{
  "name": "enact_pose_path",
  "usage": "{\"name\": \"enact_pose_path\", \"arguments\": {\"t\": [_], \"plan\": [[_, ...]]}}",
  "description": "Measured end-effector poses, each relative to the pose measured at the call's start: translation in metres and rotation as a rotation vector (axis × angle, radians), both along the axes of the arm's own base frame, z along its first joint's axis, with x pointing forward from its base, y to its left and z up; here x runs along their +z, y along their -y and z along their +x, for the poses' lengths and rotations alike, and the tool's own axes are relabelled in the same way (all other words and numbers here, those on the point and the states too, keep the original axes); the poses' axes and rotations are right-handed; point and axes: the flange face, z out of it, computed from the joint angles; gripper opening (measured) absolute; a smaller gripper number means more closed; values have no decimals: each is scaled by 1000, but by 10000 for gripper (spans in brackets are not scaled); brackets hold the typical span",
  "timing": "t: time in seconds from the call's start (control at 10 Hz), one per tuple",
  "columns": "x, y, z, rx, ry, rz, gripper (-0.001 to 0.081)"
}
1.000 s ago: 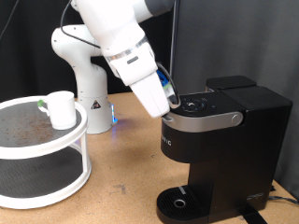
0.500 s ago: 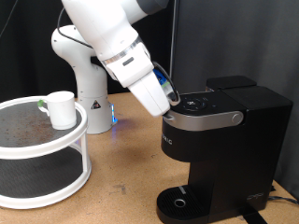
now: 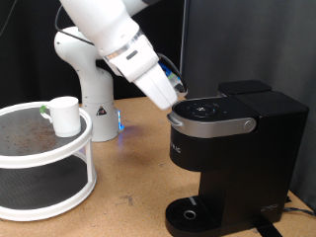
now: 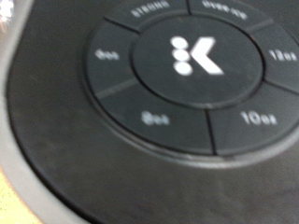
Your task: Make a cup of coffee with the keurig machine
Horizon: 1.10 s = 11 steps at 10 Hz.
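Observation:
The black keurig machine [image 3: 232,148] stands at the exterior view's right, its lid shut and its round drip base [image 3: 194,213] bare. My gripper [image 3: 178,100] hangs at the lid's left edge, just beside the silver-rimmed button panel [image 3: 204,111]. Its fingers are hidden behind the hand. The wrist view is filled by the round button panel [image 4: 177,75] with its K logo and size buttons, very close. The white cup [image 3: 64,115] stands on the top tier of the round stand at the left, with a small green bit at its handle.
A white two-tier round stand [image 3: 44,163] with dark mesh shelves takes up the exterior view's left. The robot's white base [image 3: 89,79] stands behind it, against a black curtain. Wooden tabletop lies between the stand and the machine.
The arm has swung back and up to the exterior view's left, tilting the hand flatter. The gripper tip stays at the lid's left edge. Cup and machine have not moved.

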Motion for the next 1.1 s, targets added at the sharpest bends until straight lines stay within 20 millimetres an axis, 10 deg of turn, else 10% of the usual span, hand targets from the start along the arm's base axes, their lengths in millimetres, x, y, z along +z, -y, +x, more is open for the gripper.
{"name": "enact_pose_path", "arguments": {"t": [0.5,1.1], "plan": [[46,-15,-3,-49,56,204,3],[32,24,-45,58,-154,183,3]]}}
